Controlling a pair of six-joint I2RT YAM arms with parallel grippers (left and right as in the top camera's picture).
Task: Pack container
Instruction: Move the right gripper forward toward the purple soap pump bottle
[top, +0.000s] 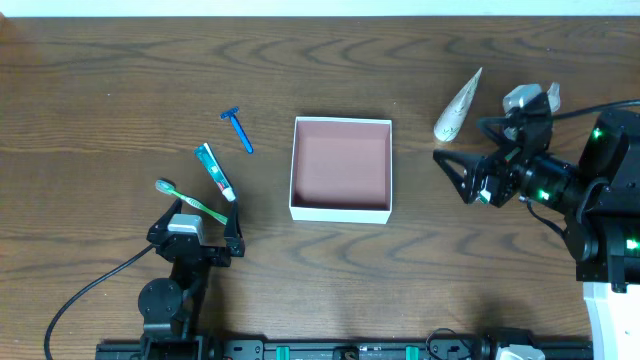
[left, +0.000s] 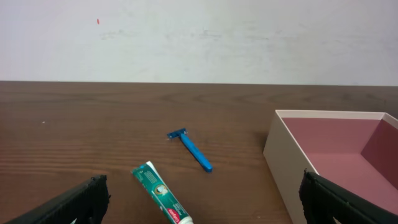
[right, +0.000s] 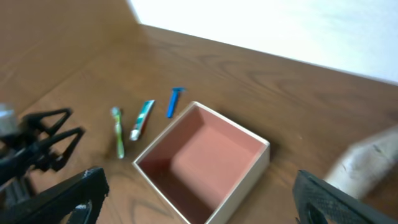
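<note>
The container (top: 340, 212), a shallow square box with white walls and a reddish-brown inside, sits mid-table and holds nothing; it also shows in the left wrist view (left: 283, 155) and the right wrist view (right: 249, 177). A green-and-white toothpaste tube (top: 215, 171) (left: 160, 193) (right: 142, 119), a blue razor (top: 238, 128) (left: 193, 150) (right: 175, 102) and a green toothbrush (top: 190, 200) (right: 117, 130) lie left of it. A pale cone-shaped tube (top: 458, 105) (right: 367, 163) lies to its right. My left gripper (top: 196, 232) (left: 199, 202) is open just below the toothbrush. My right gripper (top: 462, 170) (right: 199, 202) is open right of the box.
The dark wooden table (top: 100, 90) runs to a white wall at the back (left: 199, 37). A black cable (top: 75, 295) trails from the left arm at the front left. The right arm's body (top: 600, 200) takes up the right edge.
</note>
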